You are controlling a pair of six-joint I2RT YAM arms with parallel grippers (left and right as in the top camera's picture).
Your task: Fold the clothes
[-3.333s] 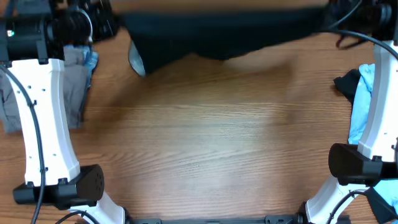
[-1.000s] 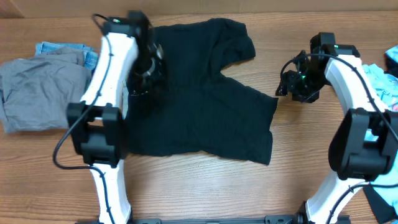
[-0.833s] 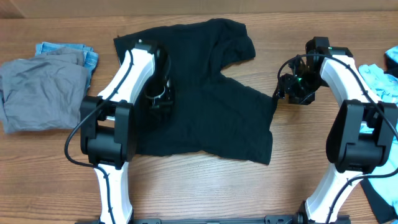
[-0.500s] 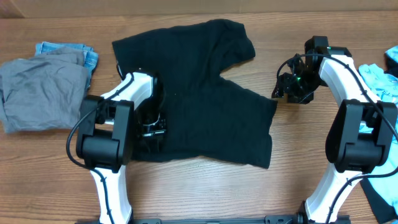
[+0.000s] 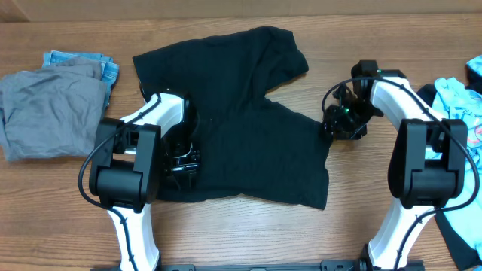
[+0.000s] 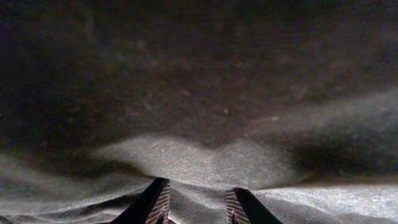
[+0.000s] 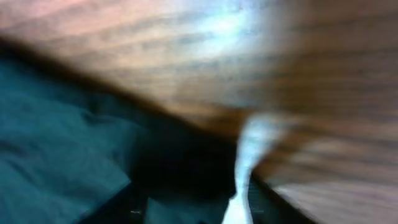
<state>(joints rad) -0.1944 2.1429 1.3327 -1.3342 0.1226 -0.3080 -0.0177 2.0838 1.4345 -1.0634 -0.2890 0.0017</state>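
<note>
A black T-shirt [image 5: 241, 113] lies spread on the wooden table, its hem rumpled at the lower right. My left gripper [image 5: 181, 159] is down on the shirt's lower left part. In the left wrist view [image 6: 198, 202] its jaws stand apart, with a ridge of the black cloth [image 6: 205, 93] between the fingertips. My right gripper [image 5: 340, 122] is at the shirt's right edge. The right wrist view is blurred: the dark cloth [image 7: 74, 143] lies left of bare wood, and the gripper [image 7: 199, 214] is part open with the shirt's edge between its fingers.
A folded grey garment [image 5: 45, 113] lies on blue jeans [image 5: 75, 59] at the far left. A light blue garment [image 5: 458, 98] and a dark one [image 5: 461, 242] lie at the right edge. Bare wood [image 5: 248, 233] runs along the front.
The shirt, first held up at the back, now lies on the table. My left gripper slid down its left side toward the front. My right gripper moved in to the shirt's right edge.
</note>
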